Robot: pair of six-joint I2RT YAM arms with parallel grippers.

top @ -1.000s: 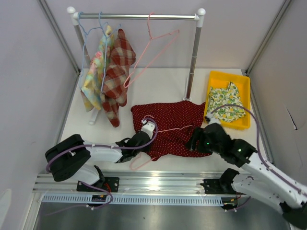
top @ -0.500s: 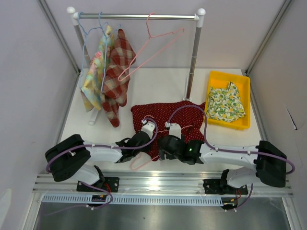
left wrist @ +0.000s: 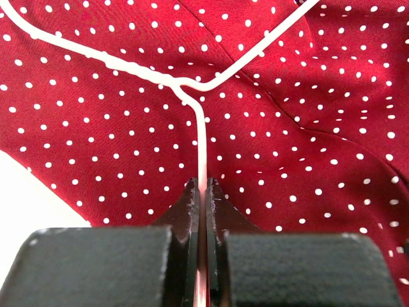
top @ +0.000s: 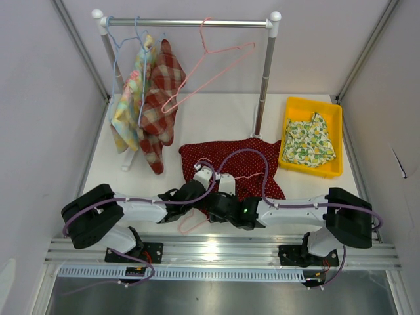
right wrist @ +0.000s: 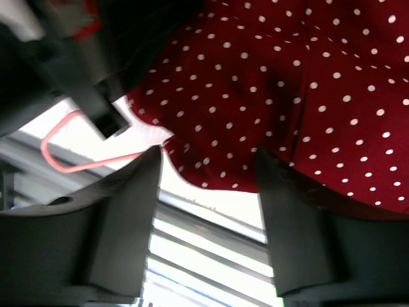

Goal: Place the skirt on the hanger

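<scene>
Lower centre of the top view: left gripper [left wrist: 203, 187] clamped shut on the neck of the pink hanger [left wrist: 200, 121], which lies on the red dotted skirt [top: 246, 164] spread flat mid-table. Just right of it, right gripper [right wrist: 208, 160] has fingers apart over the skirt's near edge. Yellow bin [top: 315, 104] at far right.

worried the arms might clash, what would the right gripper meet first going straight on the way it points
Probably the near hem of the red skirt, between the open jaws of the right gripper; the left gripper sits off to the side. Depth is unclear.
</scene>
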